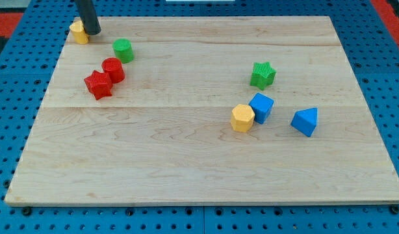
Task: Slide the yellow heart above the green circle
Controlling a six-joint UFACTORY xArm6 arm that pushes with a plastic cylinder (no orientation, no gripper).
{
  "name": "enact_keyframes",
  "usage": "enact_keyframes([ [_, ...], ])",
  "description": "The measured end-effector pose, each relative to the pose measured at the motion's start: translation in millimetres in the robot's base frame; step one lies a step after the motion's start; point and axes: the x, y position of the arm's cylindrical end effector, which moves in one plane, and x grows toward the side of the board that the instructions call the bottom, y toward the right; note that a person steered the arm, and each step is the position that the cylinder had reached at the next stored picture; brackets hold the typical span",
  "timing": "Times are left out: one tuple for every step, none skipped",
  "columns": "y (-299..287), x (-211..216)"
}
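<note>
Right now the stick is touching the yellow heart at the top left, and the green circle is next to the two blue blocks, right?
Not quite. In the camera view my tip does touch the yellow heart at the top left, but the green circle sits beside the two red blocks, not blue ones.

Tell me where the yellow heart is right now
The yellow heart block sits at the wooden board's top-left corner in the camera view, touching my tip on its right, up-left of the green circle block.

Yellow heart (78,31) at board's (186,162) top-left corner, my tip (93,30) touching its right, green circle (123,49) lower right.
</note>
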Motion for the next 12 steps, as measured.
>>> enact_keyframes([
  [-50.0,-14.6],
  [-75.6,-22.6],
  [-75.6,-22.6],
  [-75.8,-13.2],
  [-75.2,31.9],
  [-70.4,43.4],
  [-49.8,45.0],
  [-50.4,53.9],
  [-11.6,25.0],
  [8.4,10.2],
  [-57.2,36.6],
  [-37.9,66.5],
])
